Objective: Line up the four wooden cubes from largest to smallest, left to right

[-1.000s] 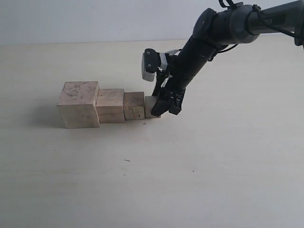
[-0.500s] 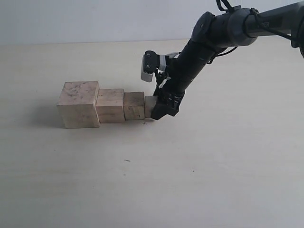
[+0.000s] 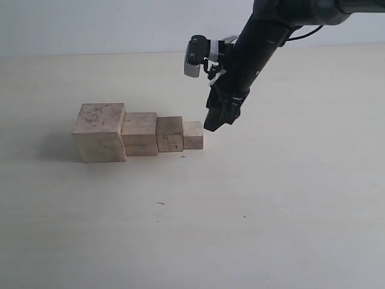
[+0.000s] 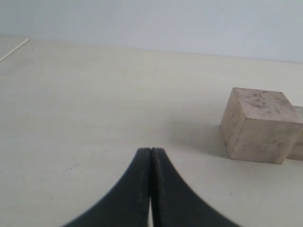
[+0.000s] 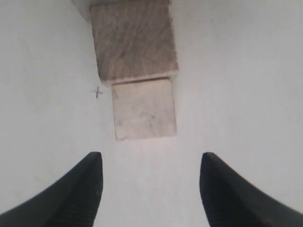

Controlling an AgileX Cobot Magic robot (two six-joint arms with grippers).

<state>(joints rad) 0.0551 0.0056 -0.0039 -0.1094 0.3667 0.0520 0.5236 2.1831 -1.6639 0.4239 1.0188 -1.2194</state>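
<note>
Where the four wooden cubes stand touching in a row on the surface, largest cube leftmost, smallest cube rightmost, we find the right hand just above and right of the smallest, spread wide, empty; the left hand is pressed closed, empty.

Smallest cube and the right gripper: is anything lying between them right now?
Nothing. The right wrist view shows only bare table between the smallest cube and the open, empty right gripper; the exterior view agrees.
</note>
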